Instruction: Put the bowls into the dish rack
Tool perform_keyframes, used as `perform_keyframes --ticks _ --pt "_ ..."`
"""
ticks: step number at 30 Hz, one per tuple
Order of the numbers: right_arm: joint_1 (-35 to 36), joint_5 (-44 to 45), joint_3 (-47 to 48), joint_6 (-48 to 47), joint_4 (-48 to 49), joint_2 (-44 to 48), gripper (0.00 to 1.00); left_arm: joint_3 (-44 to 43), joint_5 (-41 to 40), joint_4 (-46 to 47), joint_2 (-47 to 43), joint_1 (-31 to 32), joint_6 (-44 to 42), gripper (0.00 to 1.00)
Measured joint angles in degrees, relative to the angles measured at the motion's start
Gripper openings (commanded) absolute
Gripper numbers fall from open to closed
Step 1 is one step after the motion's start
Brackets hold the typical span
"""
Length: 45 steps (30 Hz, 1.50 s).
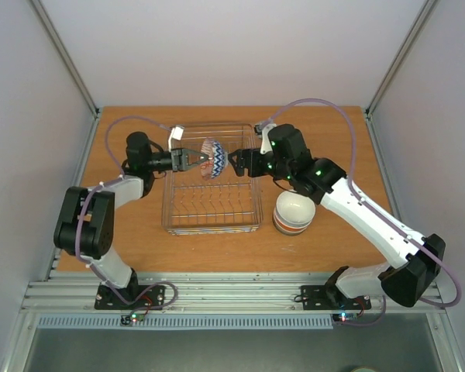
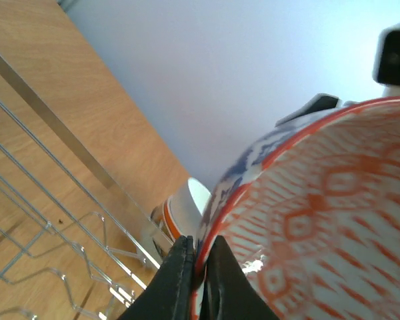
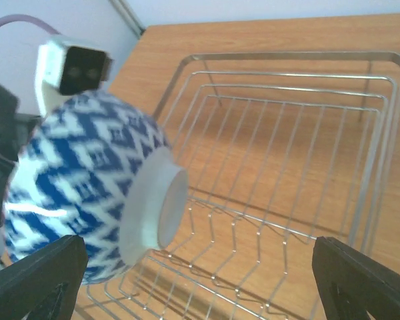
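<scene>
Top external shows the left hand (image 1: 195,160) closed on the rim of the patterned bowl (image 1: 213,159), holding it in the air over the far half of the dish rack (image 1: 211,229). The bowl is turned on its side, with its mouth toward the left arm and its foot toward the right arm. Its outside carries a blue-and-white zigzag and its inside an orange-red pattern with a red line along the lip. In the left wrist view the two dark fingers (image 2: 181,280) pinch the lip between them, one on the outside wall and one on the inside. The right hand (image 1: 234,161) is open and sits just beside the bowl's foot; whether it touches the bowl cannot be told. In the right wrist view its fingers (image 3: 37,280) stand wide apart at the lower corners, with the pale foot ring facing the camera and the bare rack wires below. A stack of bowls (image 1: 294,211), the top one white with an orange one under it, stands on the table (image 1: 333,139) just beside the rack's right side.
</scene>
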State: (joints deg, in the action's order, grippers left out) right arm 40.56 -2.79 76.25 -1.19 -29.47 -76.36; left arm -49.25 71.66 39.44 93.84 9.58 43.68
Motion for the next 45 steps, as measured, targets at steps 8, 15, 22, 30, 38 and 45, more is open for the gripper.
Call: perform_keyframes --ticks 8,15,22,30,38,45 --pt "-2.6 -3.4 -1.2 0.0 -2.1 0.2 0.94 0.5 6.5 28.3 6.9 -4.0 25.4 0.01" --pt "-2.6 -11.4 -3.2 0.3 1.1 0.2 0.93 0.5 8.2 35.0 7.2 -3.8 32.3 0.01" --pt "-2.3 -17.9 -4.3 1.6 6.1 0.5 0.93 0.0 5.0 13.3 3.5 -3.7 21.4 0.0" --pt "-2.3 -20.4 -4.4 1.8 9.0 0.4 0.93 -6.9 -6.6 -29.6 -7.3 -1.0 -16.0 0.0" --pt "-2.3 -20.4 -4.4 1.9 10.2 -1.0 0.98 -7.0 -7.1 -37.0 -7.1 -0.6 -22.9 0.0" --pt "-2.3 -21.2 -4.4 1.9 11.8 -4.5 0.98 -6.9 -5.6 -36.1 -7.1 -0.5 -22.0 0.0"
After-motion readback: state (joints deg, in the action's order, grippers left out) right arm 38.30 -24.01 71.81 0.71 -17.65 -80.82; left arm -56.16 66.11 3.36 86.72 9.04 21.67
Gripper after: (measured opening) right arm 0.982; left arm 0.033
